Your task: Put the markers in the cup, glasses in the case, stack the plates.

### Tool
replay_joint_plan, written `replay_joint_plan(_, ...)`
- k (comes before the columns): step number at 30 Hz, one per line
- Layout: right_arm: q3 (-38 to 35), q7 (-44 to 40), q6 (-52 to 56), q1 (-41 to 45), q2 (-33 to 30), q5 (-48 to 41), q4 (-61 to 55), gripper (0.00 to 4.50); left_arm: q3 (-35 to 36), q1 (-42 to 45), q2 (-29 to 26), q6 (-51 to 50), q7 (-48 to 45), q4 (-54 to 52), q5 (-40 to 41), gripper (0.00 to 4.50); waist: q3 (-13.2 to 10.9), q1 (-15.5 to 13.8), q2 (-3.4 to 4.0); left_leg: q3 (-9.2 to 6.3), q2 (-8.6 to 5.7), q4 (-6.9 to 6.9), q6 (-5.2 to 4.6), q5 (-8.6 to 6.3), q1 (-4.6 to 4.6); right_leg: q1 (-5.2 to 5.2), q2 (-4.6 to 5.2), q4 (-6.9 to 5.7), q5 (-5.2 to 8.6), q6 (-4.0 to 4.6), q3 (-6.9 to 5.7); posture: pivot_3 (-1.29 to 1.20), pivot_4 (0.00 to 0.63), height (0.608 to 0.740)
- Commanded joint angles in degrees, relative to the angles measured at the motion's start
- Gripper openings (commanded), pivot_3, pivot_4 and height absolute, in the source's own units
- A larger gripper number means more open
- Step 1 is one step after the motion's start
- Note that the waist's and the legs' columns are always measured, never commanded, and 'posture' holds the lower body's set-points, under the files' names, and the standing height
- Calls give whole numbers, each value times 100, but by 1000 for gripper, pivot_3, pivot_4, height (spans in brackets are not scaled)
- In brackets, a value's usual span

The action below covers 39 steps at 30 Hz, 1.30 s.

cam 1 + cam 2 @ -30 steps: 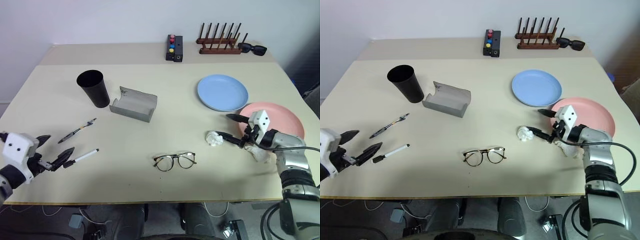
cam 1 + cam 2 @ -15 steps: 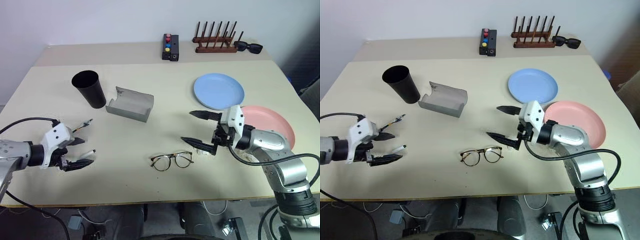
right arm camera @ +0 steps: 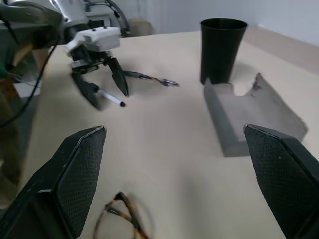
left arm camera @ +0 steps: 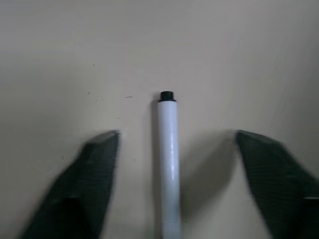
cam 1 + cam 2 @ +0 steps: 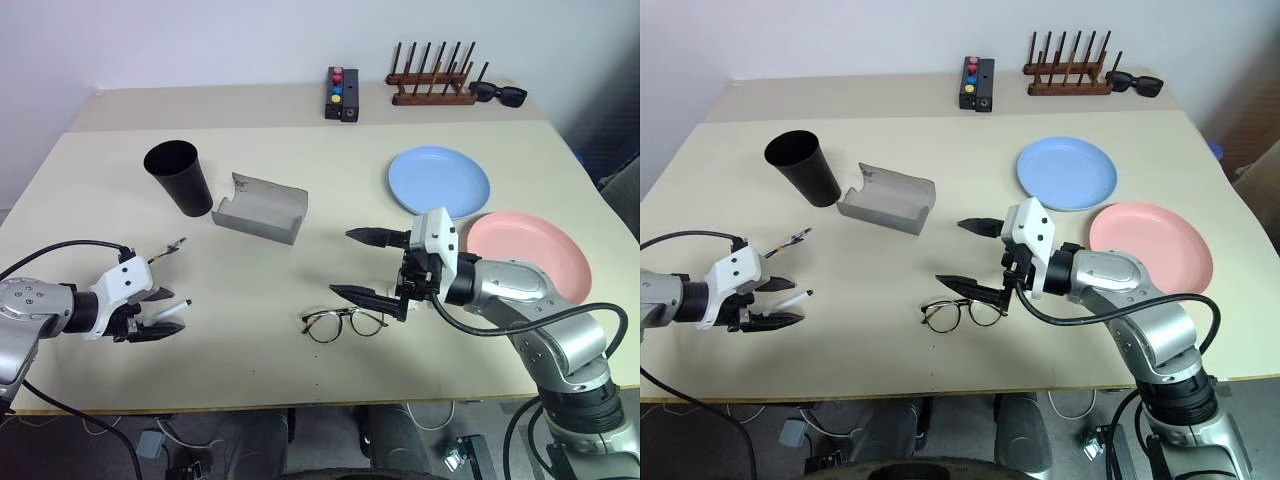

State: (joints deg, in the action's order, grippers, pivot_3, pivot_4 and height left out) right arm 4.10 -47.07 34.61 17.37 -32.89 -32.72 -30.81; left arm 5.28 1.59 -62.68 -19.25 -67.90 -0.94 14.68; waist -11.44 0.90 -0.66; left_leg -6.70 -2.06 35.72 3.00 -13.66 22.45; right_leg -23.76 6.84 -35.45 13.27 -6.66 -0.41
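The white marker (image 4: 168,164) lies on the table between the fingers of my left gripper (image 5: 168,310). The jaws are open, with a gap on each side of the barrel. The dark marker (image 5: 168,250) lies just beyond it. My right gripper (image 5: 343,262) is wide open, pointing left, and hovers just above and behind the glasses (image 5: 345,323) near the front edge. The black cup (image 5: 180,178) stands upright at the back left, beside the open grey case (image 5: 260,208). The blue plate (image 5: 438,180) and the pink plate (image 5: 525,255) lie side by side on the right.
A black box with coloured buttons (image 5: 340,95), a wooden peg rack (image 5: 432,85) and black sunglasses (image 5: 500,94) sit along the table's far edge. Bare tabletop (image 5: 300,260) lies between the case and the glasses.
My right gripper swung left from the pink plate to above the glasses. My left gripper moved in around the white marker and its fingers narrowed.
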Motion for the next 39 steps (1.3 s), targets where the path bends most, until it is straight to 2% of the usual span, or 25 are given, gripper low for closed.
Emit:
replay_joint_plan(1, 45, 29, -9, 107, 78, -139, -213, 4500, -93, -161, 21, -3, -52, -55, -78, 1540, 0, 4, 0, 1, 0, -1, 0, 0, -1, 0, 0, 0, 0, 0, 0, 0, 150, 739)
replay_joint_plan(4, 89, -8, -50, 104, 107, -135, -146, 4500, -75, -208, 13, 7, -57, -84, -84, 31, 1, 2, 1, 0, 0, -4, 0, 0, -2, -1, 0, 0, -1, 1, 0, 0, 150, 739)
replay_joint_plan(7, 119, -24, -78, 126, 126, -121, -78, 4500, -24, -233, 10, 49, -46, -65, -86, 31, 1, 5, 2, 2, 0, -4, 0, 0, -4, 0, 0, -1, 0, 0, 1, 0, 150, 739)
replay_joint_plan(10, 134, -67, -136, 120, 145, -96, 11, 4500, 343, -174, 154, 14, 91, -129, 182, 31, 1, 1, 1, 2, 0, -4, 0, 0, -4, 0, 0, -1, 1, -2, 1, 0, 150, 739)
replay_joint_plan(15, 220, -112, -331, 67, 223, 28, 151, 4500, 1356, 364, 743, -302, 589, -462, 1101, 31, 1, -39, -22, -5, 1, 2, 0, 1, 0, 0, -2, -6, -1, -2, -2, 0, 150, 739)
replay_joint_plan(18, 398, -17, -707, 176, 438, 370, 439, 4500, 1994, 1304, 1306, -64, 1544, -531, 1495, 31, 3, -32, -24, -7, 0, 15, 1, 1, 1, 5, -4, -6, -18, -22, -2, 0, 150, 739)
replay_joint_plan(20, 491, 60, -916, 290, 611, 546, 618, 4500, 2163, 1841, 1576, 87, 2097, -419, 1446, 31, 3, -20, -28, -7, 0, 28, 1, 1, 0, 11, -6, -6, -26, -34, -2, 0, 150, 739)
replay_joint_plan(26, 744, 321, -1462, 665, 1244, 1004, 1199, 4500, 1890, 3394, 2350, 1159, 3927, 581, 412, 31, 5, 0, -26, -1, -2, 29, 6, 4, -8, 14, -12, -6, -47, -47, 6, 0, 150, 739)
replay_joint_plan(30, 827, 619, -1893, 978, 1745, 1347, 1687, 4500, 1535, 4042, 2728, 2029, 4778, 1617, -362, 31, 6, -8, -29, -1, -4, 31, 11, 7, -6, 14, -12, -4, -50, -52, 6, 0, 150, 739)
replay_joint_plan(34, 841, 953, -2229, 1267, 2184, 1645, 2127, 4500, 1284, 4350, 3050, 2614, 5106, 2462, -653, 31, 7, 4, -29, -1, -5, 29, 14, 9, -5, 11, -12, -3, -52, -53, 7, 0, 150, 739)
replay_joint_plan(39, 957, 1003, -2325, 1268, 2407, 1750, 2179, 4500, 1181, 4455, 3313, 3160, 5360, 3145, -743, 31, 7, 8, -29, -2, -5, 27, 14, 9, -3, 10, -12, -3, -53, -53, 7, 0, 150, 739)
